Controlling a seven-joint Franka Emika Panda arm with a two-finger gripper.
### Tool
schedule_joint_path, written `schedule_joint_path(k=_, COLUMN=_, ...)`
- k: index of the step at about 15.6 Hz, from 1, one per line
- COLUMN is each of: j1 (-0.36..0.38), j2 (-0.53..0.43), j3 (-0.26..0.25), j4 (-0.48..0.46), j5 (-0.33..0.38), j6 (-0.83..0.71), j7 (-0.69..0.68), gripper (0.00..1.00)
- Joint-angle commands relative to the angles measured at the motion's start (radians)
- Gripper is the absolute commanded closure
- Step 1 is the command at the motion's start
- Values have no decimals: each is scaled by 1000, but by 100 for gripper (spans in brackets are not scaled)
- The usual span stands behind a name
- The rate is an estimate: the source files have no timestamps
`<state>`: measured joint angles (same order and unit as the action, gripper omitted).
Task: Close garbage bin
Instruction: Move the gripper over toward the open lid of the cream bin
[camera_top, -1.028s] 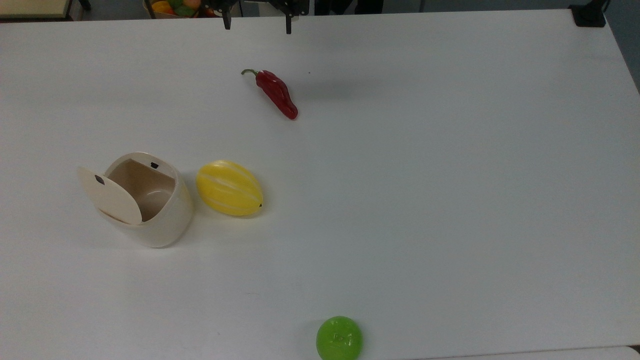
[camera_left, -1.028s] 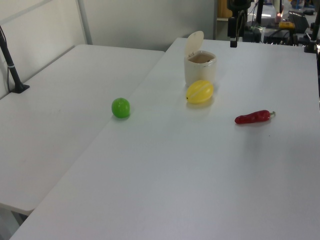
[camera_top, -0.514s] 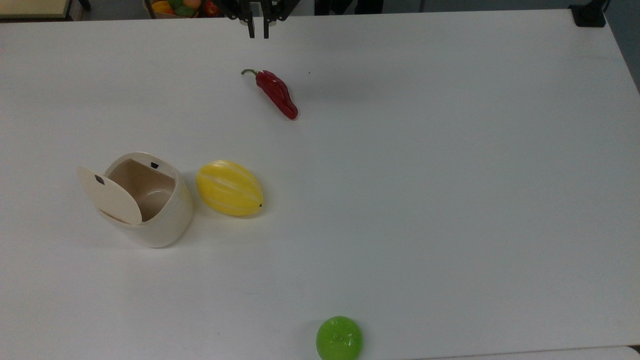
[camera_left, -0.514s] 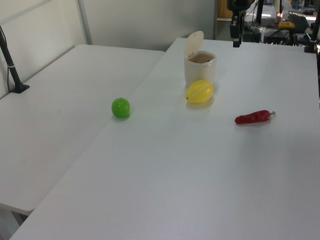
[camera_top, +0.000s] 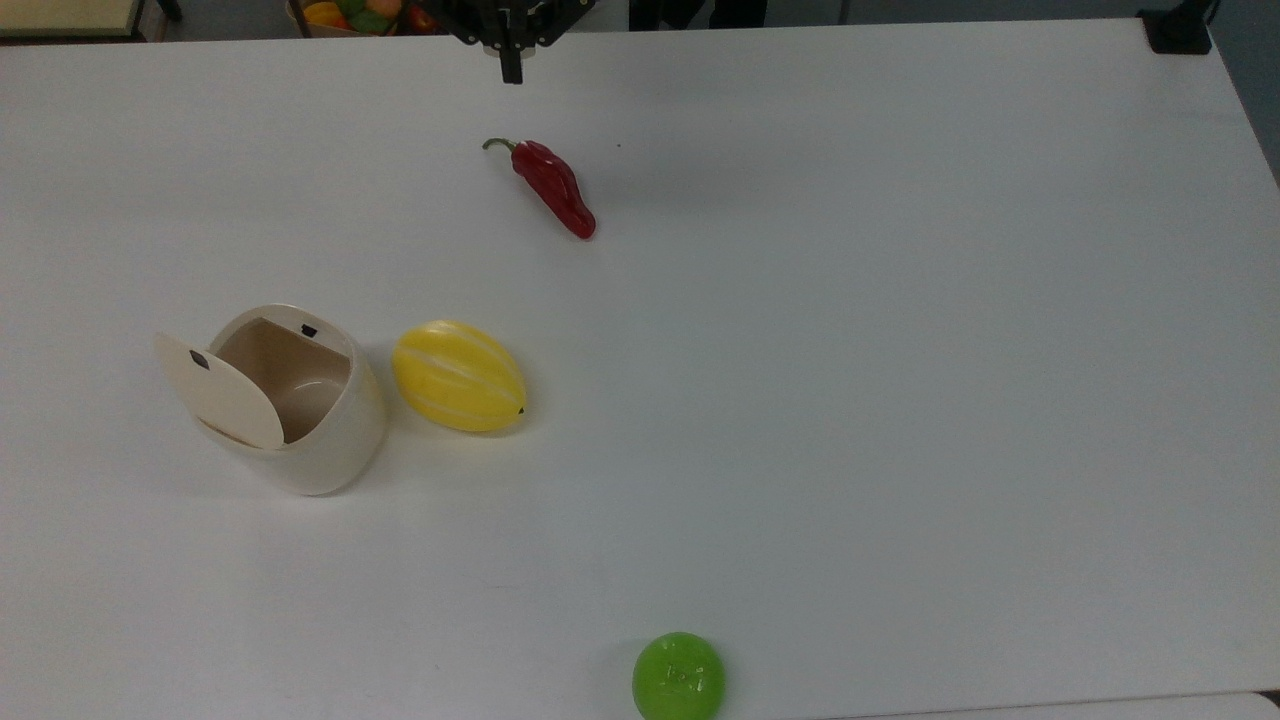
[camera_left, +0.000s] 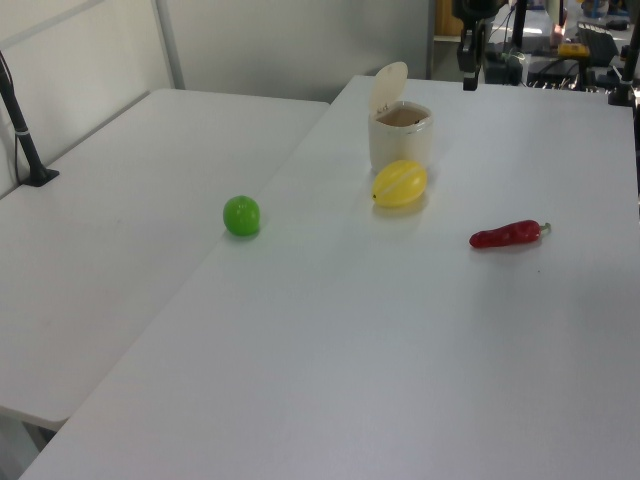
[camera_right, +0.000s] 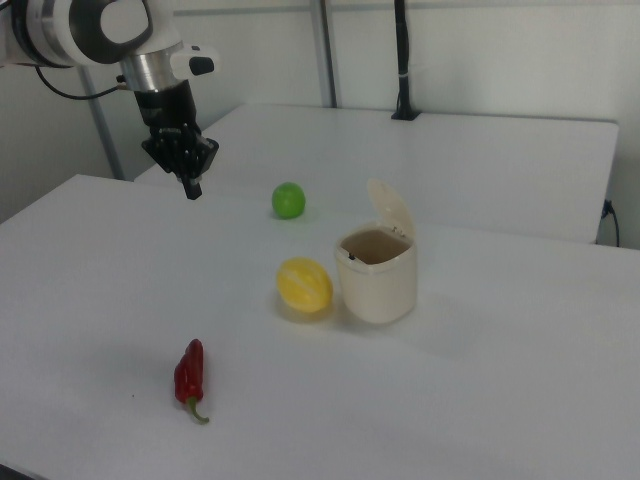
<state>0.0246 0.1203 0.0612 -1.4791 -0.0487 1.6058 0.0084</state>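
Nearest in the right view: a red pepper (camera_right: 189, 372), lying flat on the white bench (camera_right: 480, 400), out of the way. Farther back, a yellow melon (camera_right: 304, 285), just beside the garbage bin (camera_right: 380, 275); touching or not, hard to tell. Bin upright on the bench, mouth open, with the lid (camera_right: 390, 213) standing straight up on its hinge at the bin's far right side in the right view. Not shut yet, so likely a job hardly begun. Behind those, a green ball (camera_right: 288, 200), well apart. Up high toward the right view's left, hanging from the arm (camera_right: 90, 25), the jaws: pinched together, holding nothing, pointing down, well apart from the bin. Likely pinched like that to make one small tip for pushing the lid down. Best to push from behind the lid, and gently, or else risk tipping the bin over.
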Motion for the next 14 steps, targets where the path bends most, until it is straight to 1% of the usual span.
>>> schedule_joint_path(k=1, j1=-35, j2=19, j3=-7, j4=-4, j5=-13, j6=103, j7=27, gripper=100)
schedule_joint_path(k=5, j1=-106, j2=67, j3=-9, j4=2, j5=-17, j6=313, j7=145, gripper=100)
schedule_joint_path(k=7, j1=-149, j2=79, j3=-9, j4=2, j5=-14, j6=419, j7=148, gripper=100)
schedule_joint_path(k=10, j1=-189, j2=122, j3=-11, j4=3, j5=-14, j6=569, j7=160, gripper=100)
schedule_joint_path(k=14, j1=-235, j2=189, j3=-11, j4=3, j5=-17, j6=813, j7=237, gripper=100)
